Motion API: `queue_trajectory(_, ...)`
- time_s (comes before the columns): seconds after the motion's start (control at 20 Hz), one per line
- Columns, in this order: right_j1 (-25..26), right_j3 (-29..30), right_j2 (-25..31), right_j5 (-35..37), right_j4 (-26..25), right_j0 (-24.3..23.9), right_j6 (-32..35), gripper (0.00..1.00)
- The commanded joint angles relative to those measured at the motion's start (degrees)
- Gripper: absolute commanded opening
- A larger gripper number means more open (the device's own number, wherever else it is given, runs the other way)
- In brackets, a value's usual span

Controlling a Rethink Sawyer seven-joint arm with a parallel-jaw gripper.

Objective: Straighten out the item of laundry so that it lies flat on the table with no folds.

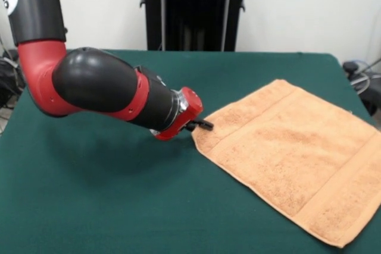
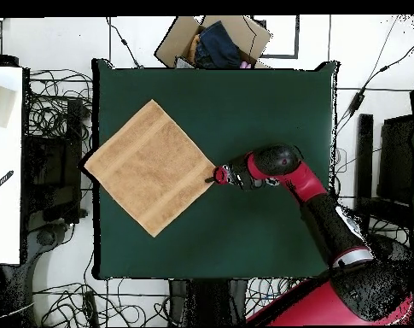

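Green felt covers the whole desk (image 1: pixel 107 206), and from my remote seat I see a white wall and a dark upright stand behind it in the front view. From overhead, tangled cables lie on the floor around the desk, and a cardboard box (image 2: pixel 213 41) with dark cloth inside sits just beyond the desk's top edge.

I see the peach-orange towel (image 1: pixel 292 159) spread out at the right of the front frame, turned like a diamond so one corner points toward the middle of the desk. It looks flat, with no fold that I can make out, and a woven band runs near two opposite hems. In the overhead view the towel (image 2: pixel 150 166) lies in the left half of the desk, and its leftmost corner reaches slightly past the desk's left edge.

I see the red and black arm (image 1: pixel 101 84) drop in from the upper left of the front frame and bend across toward the towel. Its gripper (image 1: pixel 201 125) sits low, right at the towel's pointing corner, just left of centre in that frame. Overhead, the gripper (image 2: pixel 212 178) meets that same corner at the towel's right tip. The fingers show only as a small dark shape, and they are closed, but I cannot tell whether they are pinching the cloth.
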Motion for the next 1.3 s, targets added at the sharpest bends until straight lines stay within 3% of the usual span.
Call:
queue_trajectory(0.05,1.83,-9.01,-2.67,3.06,-6.41,0.22,-12.61,0.0)
queue_trajectory(1.3,4.8,-19.72,-1.52,14.46,-7.54,1.95,-16.62,0.0)
